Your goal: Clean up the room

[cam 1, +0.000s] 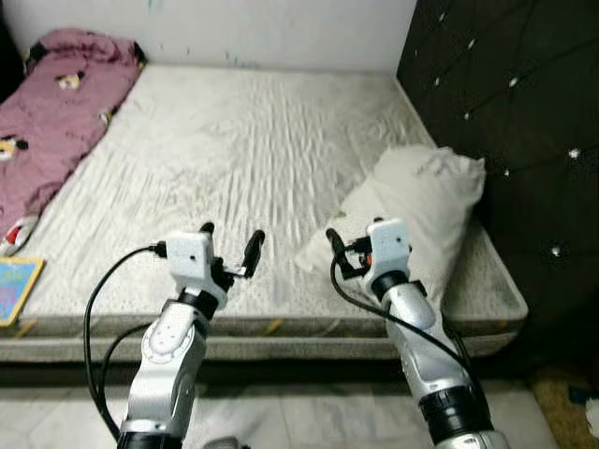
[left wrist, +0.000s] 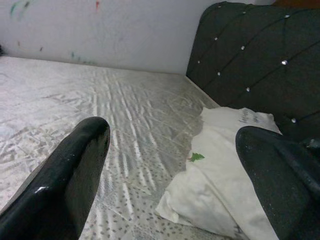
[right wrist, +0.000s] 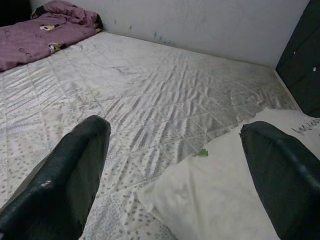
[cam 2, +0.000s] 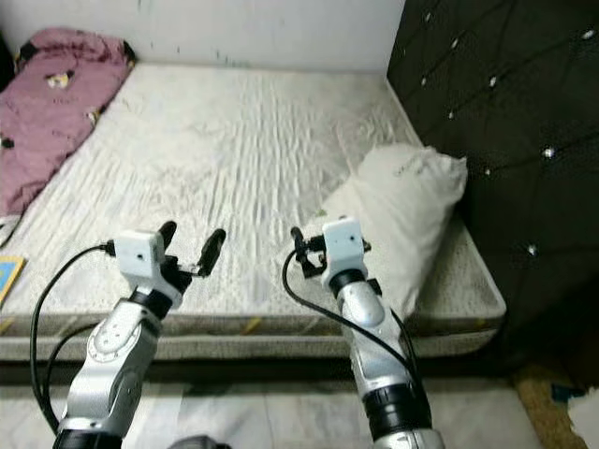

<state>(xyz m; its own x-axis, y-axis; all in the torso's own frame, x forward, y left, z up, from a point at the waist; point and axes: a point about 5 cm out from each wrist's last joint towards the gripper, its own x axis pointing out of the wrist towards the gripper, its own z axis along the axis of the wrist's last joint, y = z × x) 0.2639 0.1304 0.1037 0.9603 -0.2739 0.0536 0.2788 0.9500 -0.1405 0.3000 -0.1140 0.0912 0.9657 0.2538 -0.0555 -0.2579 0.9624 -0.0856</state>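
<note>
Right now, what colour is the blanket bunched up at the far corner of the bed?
The blanket is dusky pink with small cartoon prints, clearest in the left eye view.

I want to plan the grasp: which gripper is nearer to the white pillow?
Right. The right gripper hovers open beside the white pillow, near its lower corner. The left gripper, also open, hangs farther away over the bare mattress.
</note>
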